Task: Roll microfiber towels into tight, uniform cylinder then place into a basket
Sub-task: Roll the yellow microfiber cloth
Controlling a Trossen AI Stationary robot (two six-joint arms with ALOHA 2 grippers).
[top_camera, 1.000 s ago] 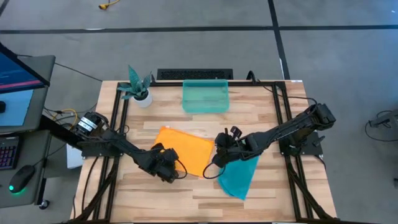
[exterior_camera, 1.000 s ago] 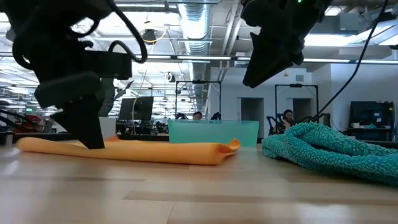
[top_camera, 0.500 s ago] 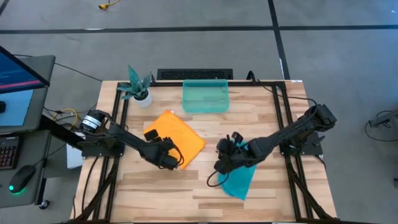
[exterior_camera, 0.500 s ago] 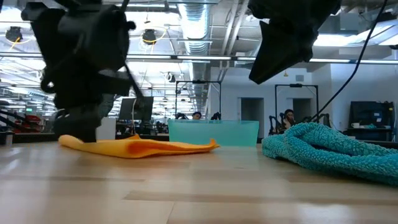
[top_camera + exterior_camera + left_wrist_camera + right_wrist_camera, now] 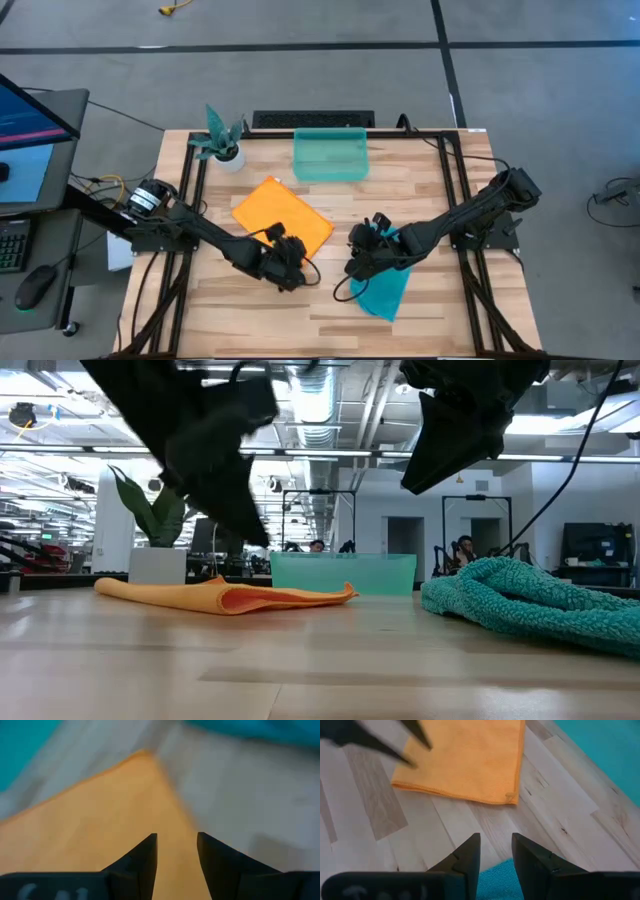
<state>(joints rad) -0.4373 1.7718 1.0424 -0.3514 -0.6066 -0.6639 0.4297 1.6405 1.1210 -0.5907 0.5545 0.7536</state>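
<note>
The orange-yellow towel (image 5: 283,212) lies flat on the table's middle left; it also shows in the low view (image 5: 225,596). The teal-blue towel (image 5: 385,285) lies rumpled at the near right, also in the low view (image 5: 530,600). The teal-green basket (image 5: 331,155) stands at the far middle. My left gripper (image 5: 296,272) hovers just past the orange towel's near corner, fingers slightly apart (image 5: 176,837), holding nothing. My right gripper (image 5: 355,265) hangs above the teal towel's left edge, fingers slightly apart (image 5: 496,837), also empty.
A potted plant (image 5: 222,140) stands at the far left corner. A black bar (image 5: 313,119) lies beyond the far edge. Bare wood shows along the near edge and between the two towels.
My left gripper dragged the orange towel toward the far left, where it turned and now lies more compact. The gripper then rose off it and moved toward the table's right. My right gripper moved a little toward the near edge, then kept still.
</note>
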